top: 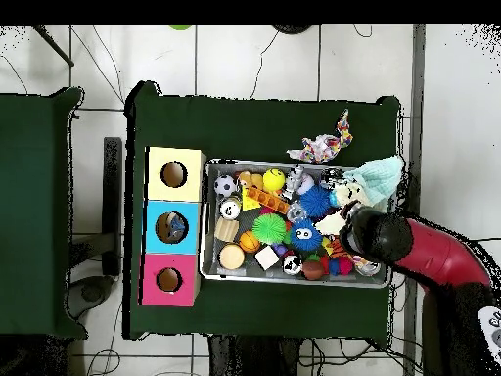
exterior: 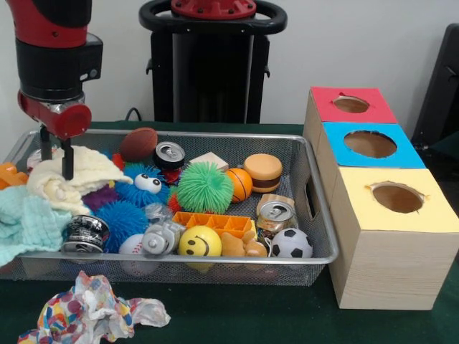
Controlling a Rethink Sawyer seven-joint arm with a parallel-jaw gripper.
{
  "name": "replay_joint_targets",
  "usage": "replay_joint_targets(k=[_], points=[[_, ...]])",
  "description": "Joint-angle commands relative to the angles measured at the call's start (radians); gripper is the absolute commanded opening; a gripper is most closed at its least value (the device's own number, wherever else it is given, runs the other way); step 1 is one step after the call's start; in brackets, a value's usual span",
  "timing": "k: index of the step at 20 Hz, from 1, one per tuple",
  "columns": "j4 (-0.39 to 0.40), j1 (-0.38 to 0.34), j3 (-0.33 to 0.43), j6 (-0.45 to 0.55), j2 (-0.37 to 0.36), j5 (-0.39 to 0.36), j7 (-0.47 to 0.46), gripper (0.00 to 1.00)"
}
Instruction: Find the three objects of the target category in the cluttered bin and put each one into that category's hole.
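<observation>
We see a wire-mesh metal bin, light wood boxes with matt painted tops, shiny metal cans, soft knit cloths, spiky rubbery balls, a glossy yellow smiley ball, crumpled printed paper, matt green felt surface.

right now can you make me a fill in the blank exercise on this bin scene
1. The robot's hand is down on the cream knitted cloth at the end of the wire mesh bin ____ from the three boxes.
2. The wooden box with the blue top stands between the yellow-topped box and the ____-topped one.
3. The yellow ball has a ____ face printed on it.
4. The crumpled colourful paper lies ____ the bin.

Missing words: farthest; red; smiley; outside
</observation>
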Motion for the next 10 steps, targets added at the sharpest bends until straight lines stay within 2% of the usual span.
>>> replay_joint_targets(k=[1,3,7,10], points=[[0.006,0.013,0.095,0.036,0.018,-0.046,-0.093,1.00],[0.003,0.029,0.079,0.055,0.018,-0.038,-0.068,1.00],[0.041,0.011,0.100,0.028,0.020,0.006,-0.023,1.00],[0.073,0.015,0.109,0.046,-0.010,0.026,-0.011,1.00]])
